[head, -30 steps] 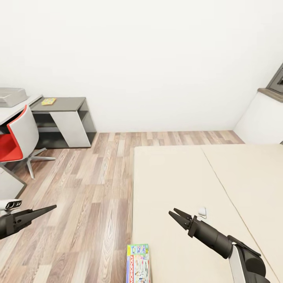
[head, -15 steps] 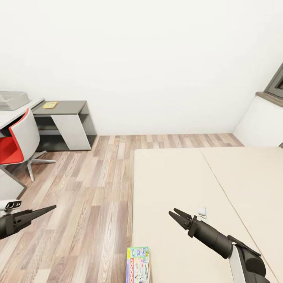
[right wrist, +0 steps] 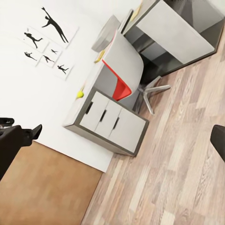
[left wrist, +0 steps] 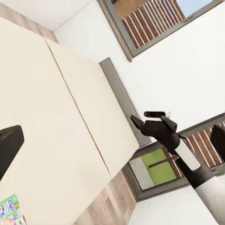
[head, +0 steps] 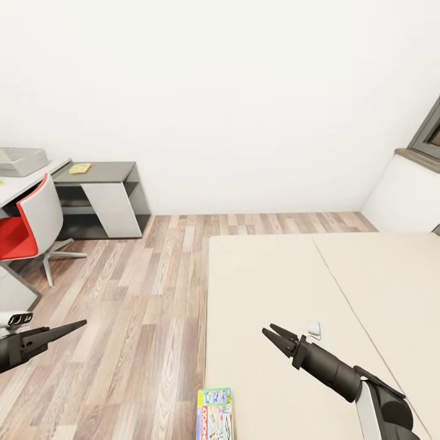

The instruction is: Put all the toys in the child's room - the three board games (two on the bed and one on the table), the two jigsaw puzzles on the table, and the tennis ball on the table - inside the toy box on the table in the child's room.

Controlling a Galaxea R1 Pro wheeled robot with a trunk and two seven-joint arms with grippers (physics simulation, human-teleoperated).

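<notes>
One board game [head: 214, 415] with a bright cartoon cover lies at the near left edge of the beige bed [head: 269, 275]. Above the mattress, to the game's right, my right gripper [head: 269, 330] is open and holds nothing. My left gripper [head: 76, 325] hangs open over the wooden floor, left of the bed. Far left, the grey toy box [head: 22, 160] stands on the pale table [head: 13, 184]. An orange-yellow board game [head: 79, 167] lies on the dark cabinet top. In the right wrist view the yellow tennis ball [right wrist: 80, 94] rests on the table. A small yellow box, likely a jigsaw puzzle, lies there too.
A red and white swivel chair [head: 27, 223] stands at the desk. The small white object [head: 313, 330] just past my right gripper is part of my arm. Wooden floor [head: 140, 293] stretches between bed and desk. A brown-grey ledge and window frame [head: 421, 165] sit far right.
The whole picture has shifted a little, so the camera moved: desk, bed and board game sit slightly lower in view. Both grippers keep the same pose.
</notes>
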